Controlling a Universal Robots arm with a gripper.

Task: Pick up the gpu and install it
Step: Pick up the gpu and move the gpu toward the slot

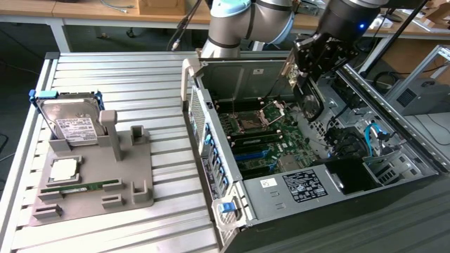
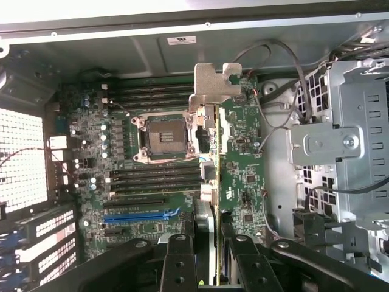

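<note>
exterior view: a slatted metal table [image 1: 126, 68] stands in a workshop, with wooden benches [image 1: 91, 8] behind it. the claw [image 1: 304, 79] hangs over the open computer case [image 1: 393, 158] near its back wall. it is pinching the graphics card [image 1: 308, 103], which is held on edge above the boards inside and is not yet seated. on the exterior view's left, a grey holder [image 1: 134, 174] carries an upright hard drive [image 1: 74, 124], a square chip [image 1: 63, 168] and a flat memory stick [image 1: 81, 186].

wrist view: the claw [image 2: 209, 243] is partly closed, its black fingers [image 2: 179, 261] pressed on either side of the graphics card [image 2: 216, 182], seen edge-on. the card's silver bracket [image 2: 213, 85] is at the far end. below lies the motherboard [image 2: 243, 176], with the processor socket [image 2: 165, 139] just beside the card's line.
</note>
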